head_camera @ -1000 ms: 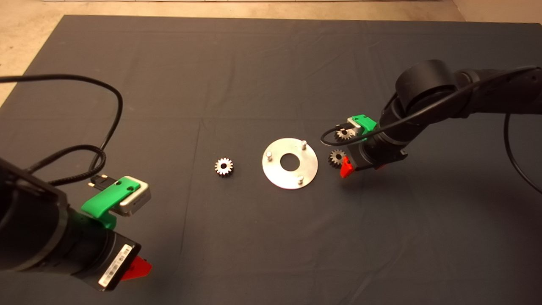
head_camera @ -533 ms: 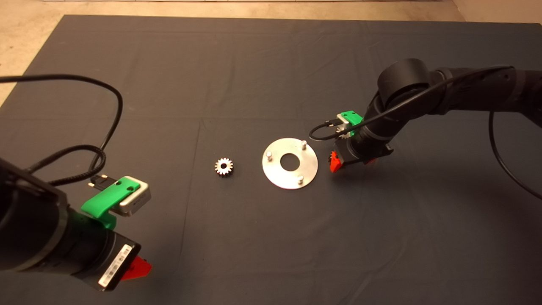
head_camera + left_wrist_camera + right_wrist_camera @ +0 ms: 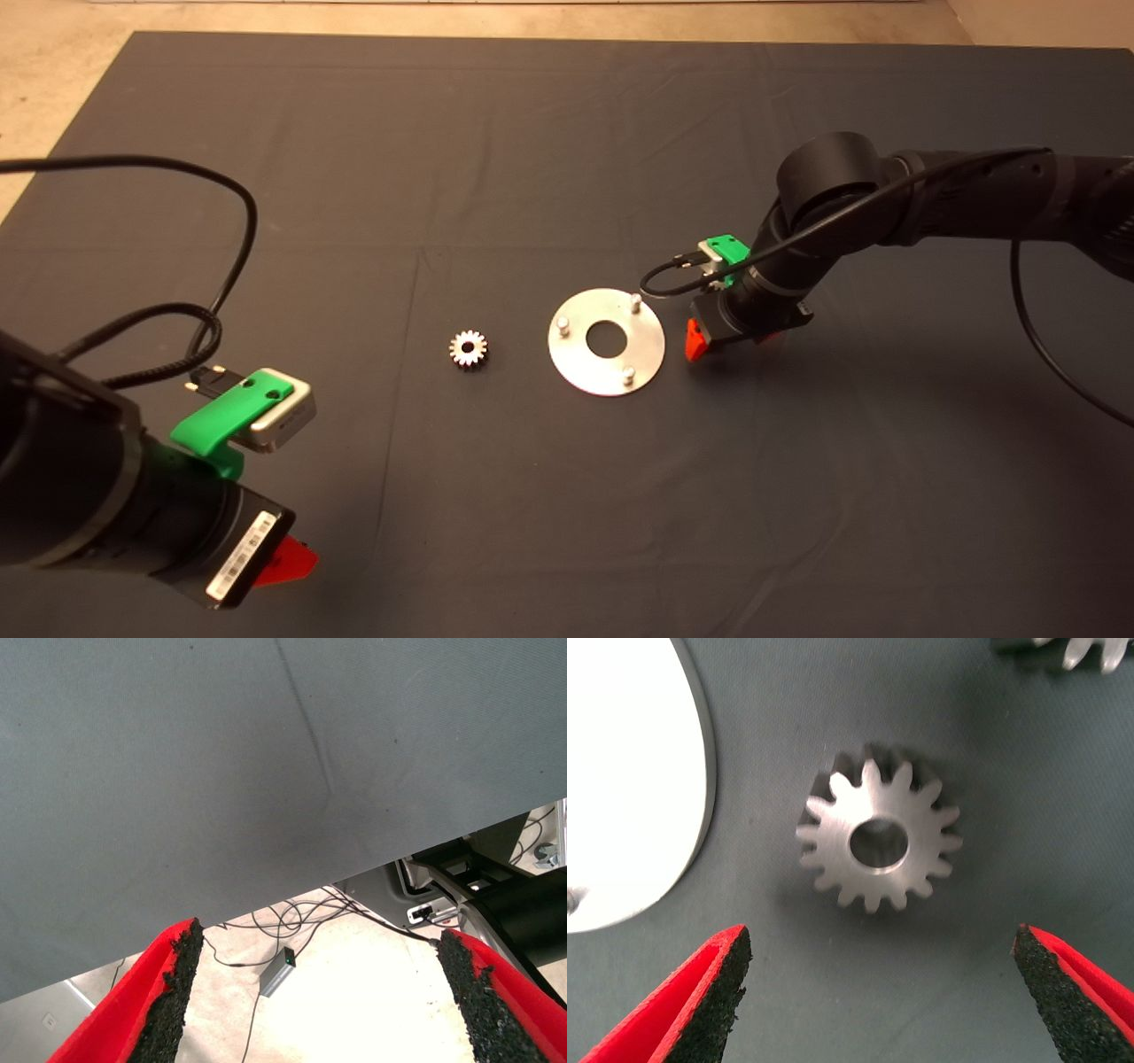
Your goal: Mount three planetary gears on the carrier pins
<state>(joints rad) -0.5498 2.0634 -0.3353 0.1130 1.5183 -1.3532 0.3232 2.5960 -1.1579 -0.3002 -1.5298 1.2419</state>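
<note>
Right tool (image 3: pixel 881 992) moved in beside disc (image 3: pixel 606 341), wide open over gear (image 3: pixel 877 838), empty

Lighting: dim, even; disc (image 3: pixel 629 788) glaring white, blowing out; gear (image 3: pixel 877 837) sharp, casting soft shadow toward 11 o'clock.

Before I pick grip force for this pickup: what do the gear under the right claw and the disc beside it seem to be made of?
Gear: apparently metal, dull grey with a matte machined face and crisp pointed teeth. Disc: likely metal too, a brighter silver, flat and smooth, glaring white in the right wrist view. The right claw is open above the gear.
</note>
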